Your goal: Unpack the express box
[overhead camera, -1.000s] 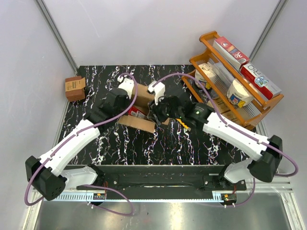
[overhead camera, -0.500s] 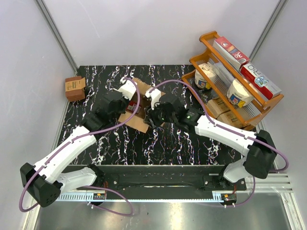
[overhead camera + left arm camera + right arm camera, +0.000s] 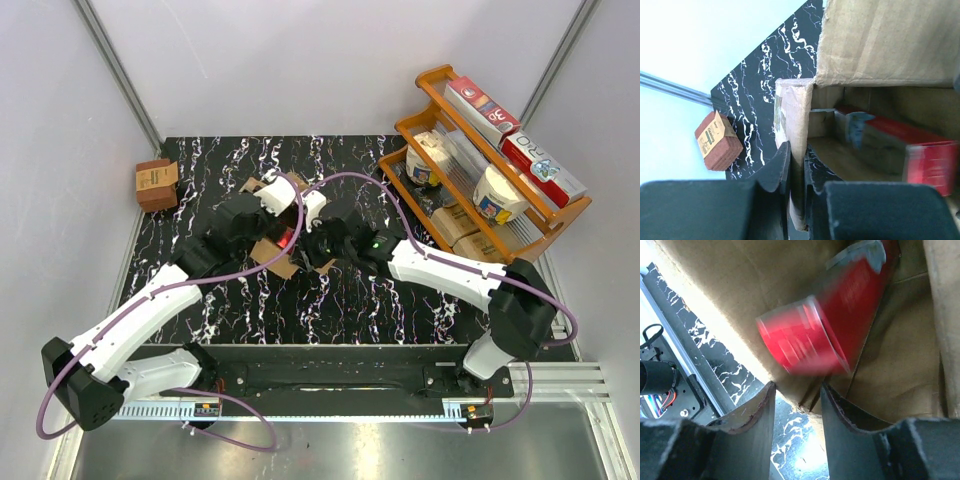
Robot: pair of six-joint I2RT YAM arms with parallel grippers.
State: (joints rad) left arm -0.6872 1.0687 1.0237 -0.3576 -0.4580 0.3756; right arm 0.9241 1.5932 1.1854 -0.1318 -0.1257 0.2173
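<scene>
Centrally in the top view, the express box [image 3: 268,252] is seen on the marbled tabletop [image 3: 340,300]. It is largely covered by both wrists, so only scraps of its flaps can be made out. In the left wrist view, the left gripper [image 3: 797,154] is shown with its fingers clamped on a taped cardboard edge of the box. The right gripper [image 3: 797,399] is held at the open box with its fingers apart. A cardboard corner lies between them, and contact cannot be judged. A red pack [image 3: 807,335] inside the box is blurred and its print is unreadable. A small darker box [image 3: 156,184] is placed at the upper left and an orange rack [image 3: 428,82] at the upper right.
</scene>
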